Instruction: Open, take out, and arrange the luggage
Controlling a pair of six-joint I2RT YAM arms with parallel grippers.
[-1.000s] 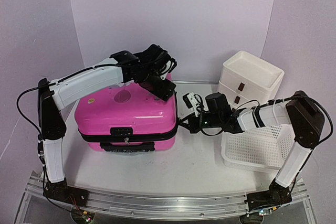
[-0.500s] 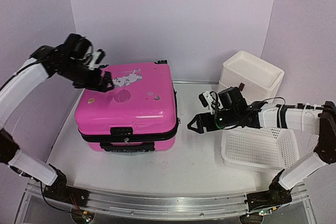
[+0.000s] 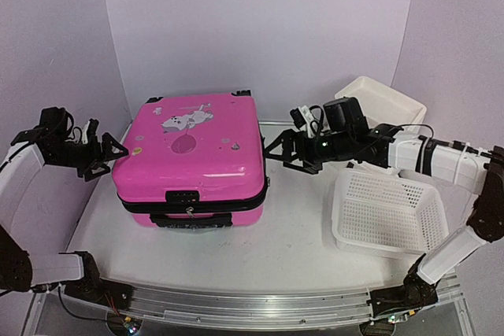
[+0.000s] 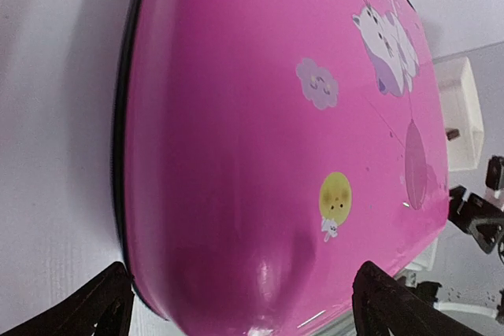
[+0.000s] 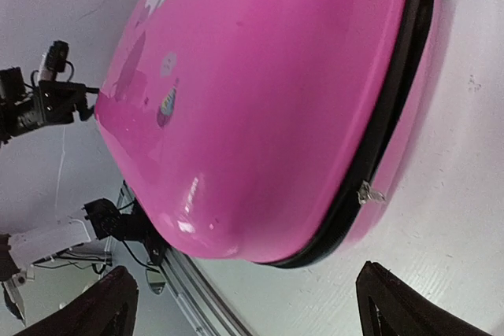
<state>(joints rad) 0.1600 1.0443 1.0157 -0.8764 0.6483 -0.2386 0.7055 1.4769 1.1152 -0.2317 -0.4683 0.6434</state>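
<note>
The luggage (image 3: 189,155) is a hot-pink hard-shell suitcase lying flat and closed on the table, its white cartoon print facing up and the black zip band (image 5: 386,139) around its middle. My left gripper (image 3: 109,156) is open just off the suitcase's left side, and the pink shell (image 4: 276,116) fills the space ahead of its spread fingers. My right gripper (image 3: 278,153) is open close to the suitcase's right side, facing the shell (image 5: 276,76) and a small metal zip pull (image 5: 370,193). Neither gripper holds anything.
A white plastic drawer stack (image 3: 378,112) stands at the back right. In front of it a white mesh basket (image 3: 390,214) sits under my right arm. A metal rail (image 3: 236,304) runs along the near edge, and pale walls close in on the left, back and right.
My left arm swung from above the suitcase lid out to its left side. My right gripper went from shut to open and rose toward the suitcase's right side.
</note>
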